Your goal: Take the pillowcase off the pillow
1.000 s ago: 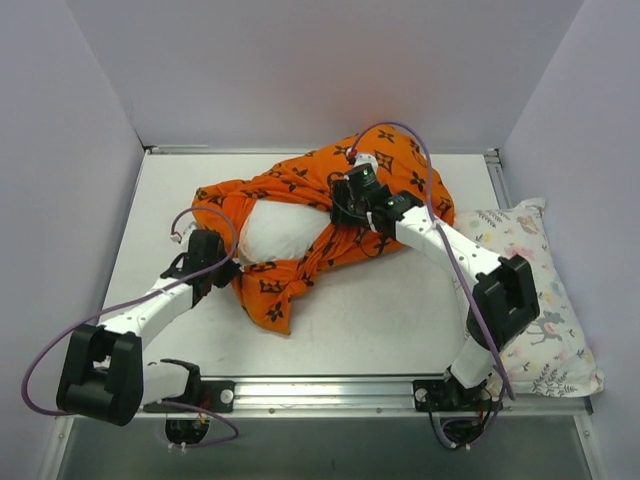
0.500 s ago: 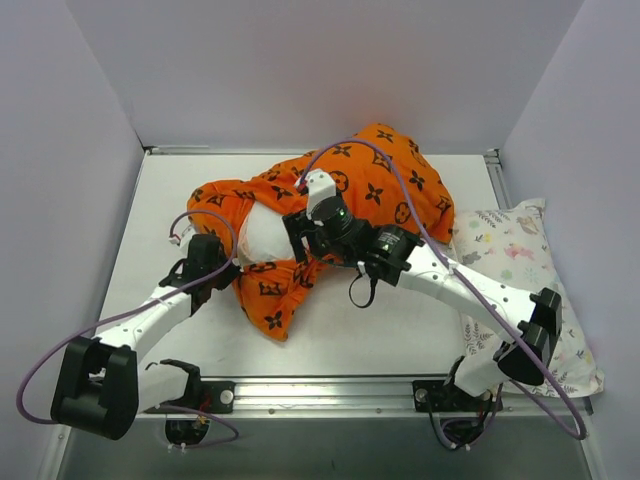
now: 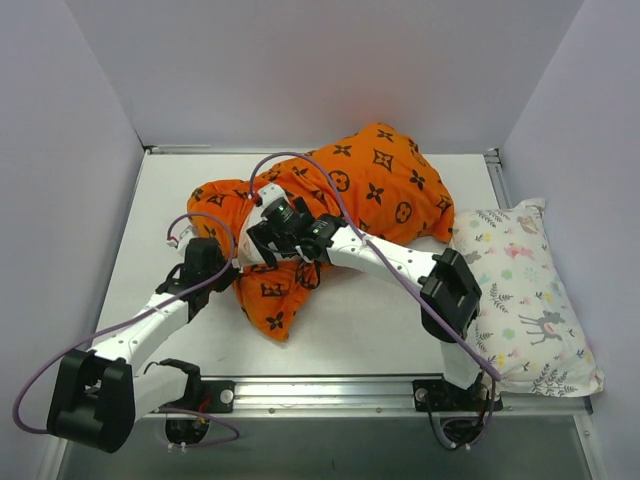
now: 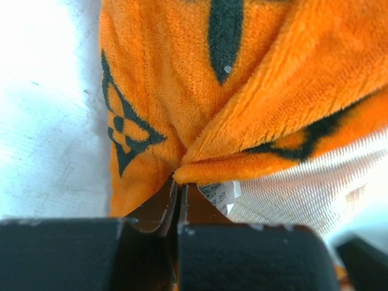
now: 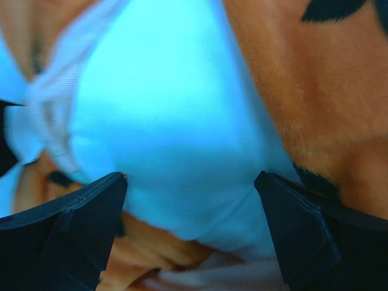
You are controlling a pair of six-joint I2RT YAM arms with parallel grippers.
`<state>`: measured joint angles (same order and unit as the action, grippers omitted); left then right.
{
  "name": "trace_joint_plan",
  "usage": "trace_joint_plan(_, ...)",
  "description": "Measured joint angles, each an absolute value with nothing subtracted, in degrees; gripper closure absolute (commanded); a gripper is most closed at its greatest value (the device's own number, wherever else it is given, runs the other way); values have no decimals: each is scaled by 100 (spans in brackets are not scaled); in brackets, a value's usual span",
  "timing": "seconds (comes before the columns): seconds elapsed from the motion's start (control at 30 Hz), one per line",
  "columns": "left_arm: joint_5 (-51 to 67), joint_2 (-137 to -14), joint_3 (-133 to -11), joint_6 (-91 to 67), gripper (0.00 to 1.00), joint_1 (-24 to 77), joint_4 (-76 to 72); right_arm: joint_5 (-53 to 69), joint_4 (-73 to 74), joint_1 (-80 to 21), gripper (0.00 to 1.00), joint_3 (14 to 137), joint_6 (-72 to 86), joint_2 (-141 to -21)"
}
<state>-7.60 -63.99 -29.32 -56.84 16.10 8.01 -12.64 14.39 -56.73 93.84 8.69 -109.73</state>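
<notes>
Pillowcase (image 3: pixel 380 195): crumpled, around the middle of the tabletop (image 3: pixel 380 330). Its long axis runs on a diagonal from near-left to far-right. The far-right end is plump and raised, close to the back wall. The near-left end thins to a slack tail pointing toward the near edge.

Pillow (image 5: pixel 176 121): almost wholly hidden from above. In the wrist views its white cloth shows where the orange fabric parts, toward the case's left end.

Left tool (image 3: pixel 228 264): at the case's left edge. Its fingers are nearly together, pinching a fold of the orange hem. A small white printed label (image 4: pixel 218 194) sits just beside the pinch.

Right tool (image 3: pixel 255 245): arm reaching leftward across the case. Fingers spread wide, the bare white bulge between them, gripping nothing that I can see.

Animal-print pillow (image 3: pixel 520 290): lies along the right side, its far-left corner close to the orange cloth.
</notes>
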Motion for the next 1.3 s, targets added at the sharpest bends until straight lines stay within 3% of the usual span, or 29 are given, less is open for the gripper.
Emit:
trace_joint_plan(0.23,-749,-6285,-2926,-5682,100,1649,851,-1059,1745,-5478,0,9655,899,-11384)
trace_joint_plan(0.3,-749,-6261,-2926,-5682,100,1653,856,-987,1848,-5478,10,9813,899,-11480)
trace_joint_plan(0.33,-749,-6241,-2921,-5680,100,1653,858,-954,1914,-5476,24,9933,904,-11570)
trace_joint_plan(0.37,-746,-6213,-2912,-5677,100,1653,862,-930,1979,-5468,71,10062,893,-11688)
trace_joint_plan(0.4,-744,-6184,-2906,-5669,100,1656,875,-867,2080,-5435,89,10248,917,-11837)
trace_joint_plan(0.43,-716,-6149,-2906,-5653,100,1660,886,-792,2117,-5382,100,10368,982,-11957)
trace_joint_plan(0.7,-558,-5909,-3288,-5323,97,1861,1343,506,2189,-4783,100,10549,1658,-12020)
trace_joint_plan(0.83,-539,-5732,-3815,-5026,81,1940,1870,797,2051,-4661,100,10348,1975,-11775)
trace_joint_plan(0.97,-519,-5507,-4403,-4801,50,2008,2283,843,1922,-4641,100,10193,2189,-11633)
trace_joint_plan(1.1,-585,-5297,-4836,-4775,26,2158,2622,840,1793,-4641,100,10095,2342,-11611)
trace_joint_plan(1.3,-1457,-5092,-5116,-5430,14,3216,3210,838,1699,-4619,100,10036,2539,-11579)
